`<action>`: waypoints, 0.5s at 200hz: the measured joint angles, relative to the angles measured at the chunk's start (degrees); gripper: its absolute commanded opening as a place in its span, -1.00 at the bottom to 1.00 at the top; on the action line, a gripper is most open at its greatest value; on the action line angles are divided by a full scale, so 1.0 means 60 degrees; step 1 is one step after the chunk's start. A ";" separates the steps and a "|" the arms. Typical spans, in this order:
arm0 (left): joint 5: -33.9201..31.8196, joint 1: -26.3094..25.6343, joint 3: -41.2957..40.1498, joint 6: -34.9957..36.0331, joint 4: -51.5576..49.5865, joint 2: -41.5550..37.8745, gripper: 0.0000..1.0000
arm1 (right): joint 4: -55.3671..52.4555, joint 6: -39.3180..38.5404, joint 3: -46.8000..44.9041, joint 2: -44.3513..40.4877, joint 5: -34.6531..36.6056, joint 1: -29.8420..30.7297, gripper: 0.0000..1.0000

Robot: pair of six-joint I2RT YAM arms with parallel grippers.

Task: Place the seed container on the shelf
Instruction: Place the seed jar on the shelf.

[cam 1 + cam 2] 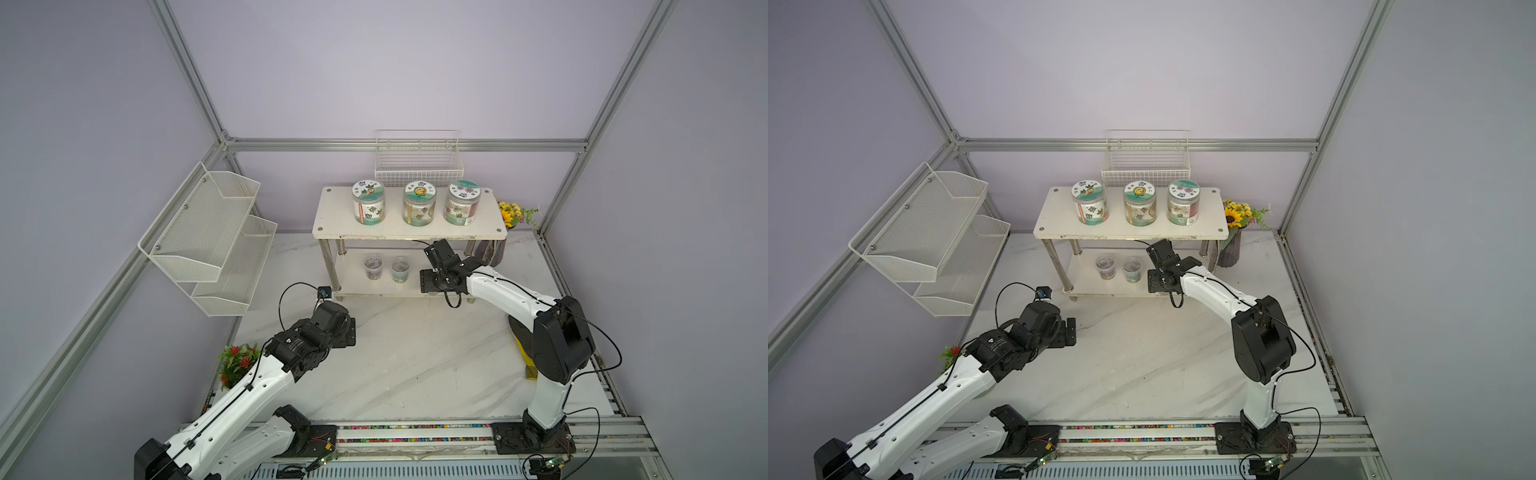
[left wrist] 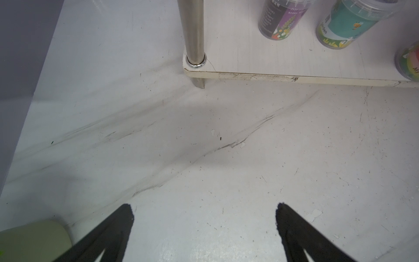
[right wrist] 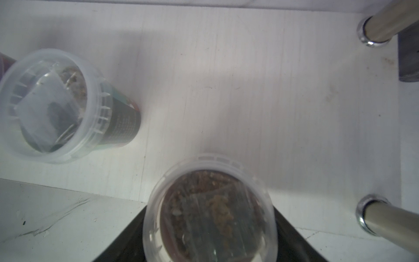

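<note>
Forward, outstretched right end effector (image 3: 209,211) astride seed container (image 3: 204,192), grip unclear, left end effector (image 2: 204,205) splayed.

Soft, even light; faint shadow on the white marbled tabletop (image 2: 294,158) ahead of the black left gripper (image 2: 204,207); right wrist view blurred.

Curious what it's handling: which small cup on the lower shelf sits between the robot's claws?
The end cup, between the right gripper's fingers; the purple cup and teal cup stand apart.
</note>
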 measured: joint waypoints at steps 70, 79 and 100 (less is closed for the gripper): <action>-0.0004 0.0000 0.0000 0.0000 -0.0029 -0.0004 1.00 | -0.0022 -0.0073 0.0211 0.0240 0.0000 -0.0007 0.62; -0.0004 0.0000 0.0000 0.0000 -0.0040 -0.0004 1.00 | -0.0029 -0.0091 0.0222 0.0255 0.0004 -0.0011 0.62; -0.0004 0.0000 0.0000 0.0000 -0.0066 -0.0004 1.00 | -0.0051 -0.0127 0.0233 0.0259 0.0007 -0.0011 0.69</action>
